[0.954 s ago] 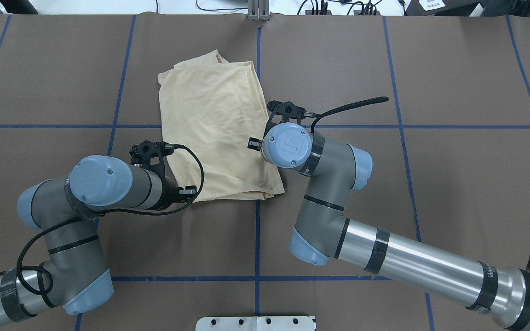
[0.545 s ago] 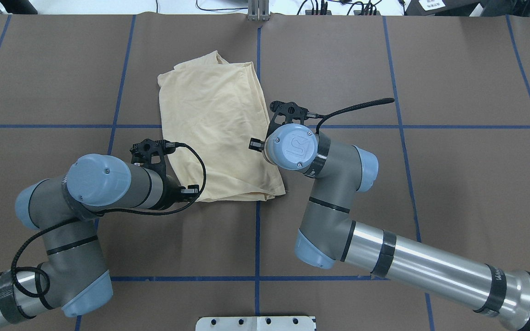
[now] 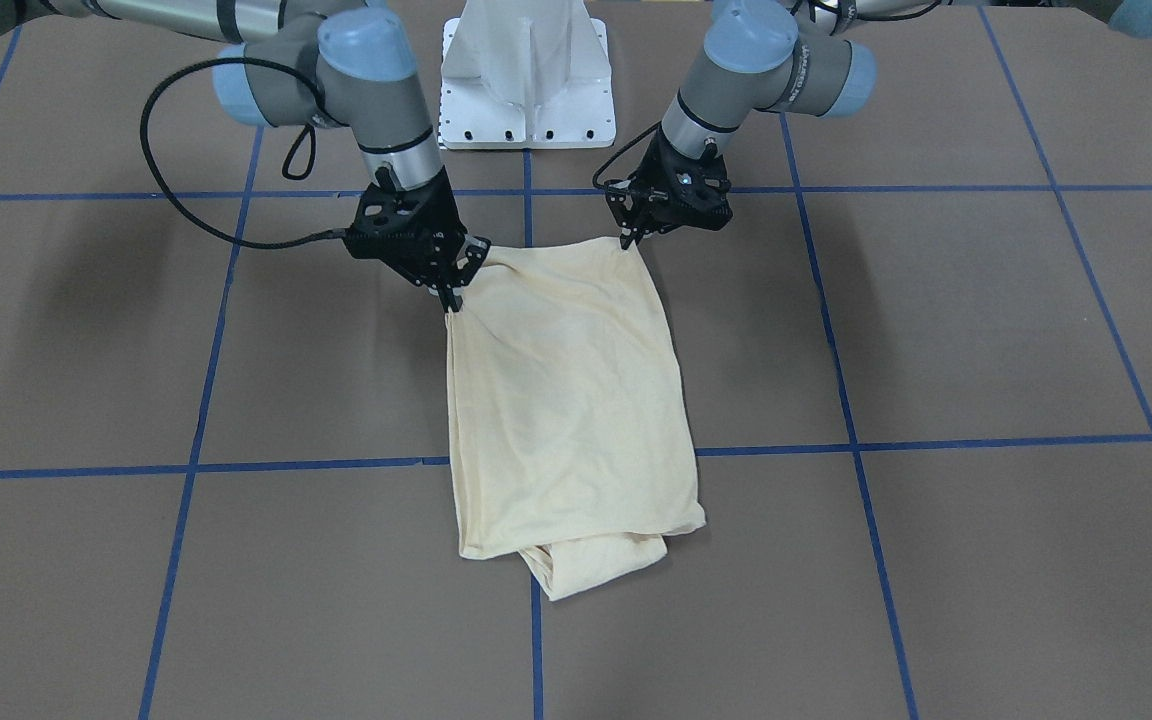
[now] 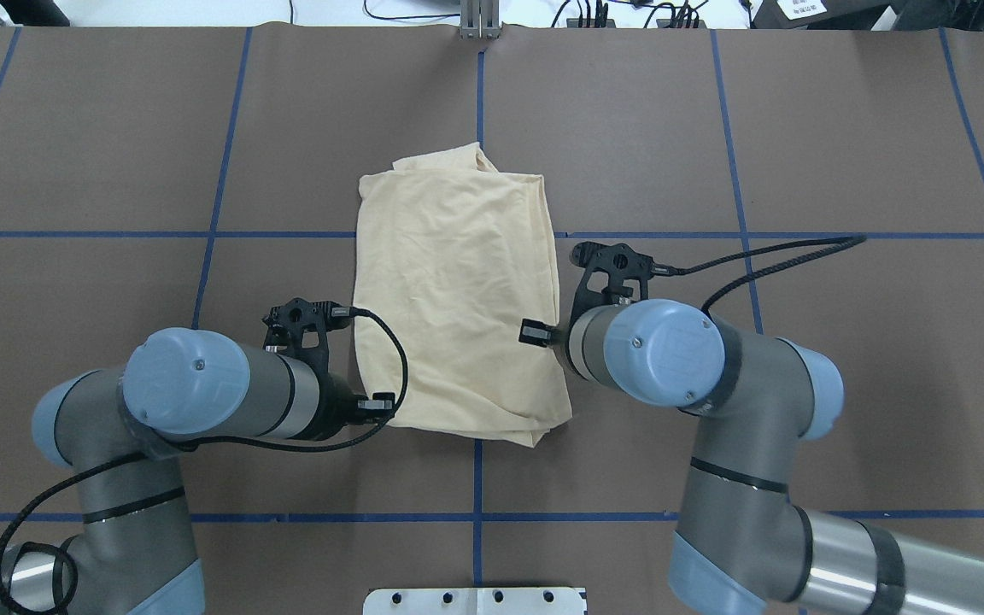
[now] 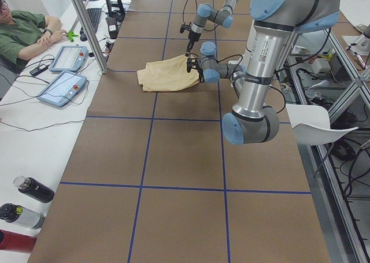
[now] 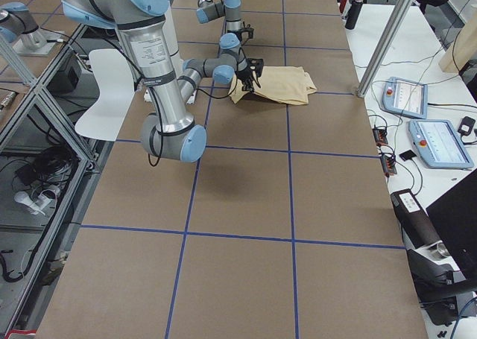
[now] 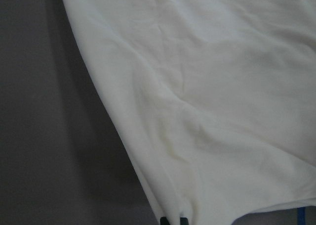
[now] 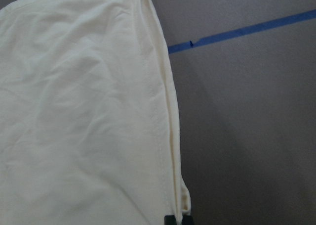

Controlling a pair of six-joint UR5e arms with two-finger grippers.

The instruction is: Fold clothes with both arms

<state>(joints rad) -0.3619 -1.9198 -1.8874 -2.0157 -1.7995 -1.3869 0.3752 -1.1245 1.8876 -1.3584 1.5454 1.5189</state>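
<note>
Front-facing view: the shirt [image 3: 566, 400] lies on the brown tabletop [image 3: 936, 330] as a plain cream-yellow folded oblong, crossing a blue tape line [image 3: 936, 441], with a bunched layer poking out at the end away from the robot. The left gripper [image 3: 626, 240] and right gripper [image 3: 451, 295] each pinch a corner of the robot-side end. Overhead, the left arm [image 4: 193, 384] and right arm [image 4: 671, 350] cover those pinches. Left wrist view: smooth cloth, dark fingertips [image 7: 168, 221] pressed together on its edge. Right wrist view adds a stitched hem running into the closed tips
</note>
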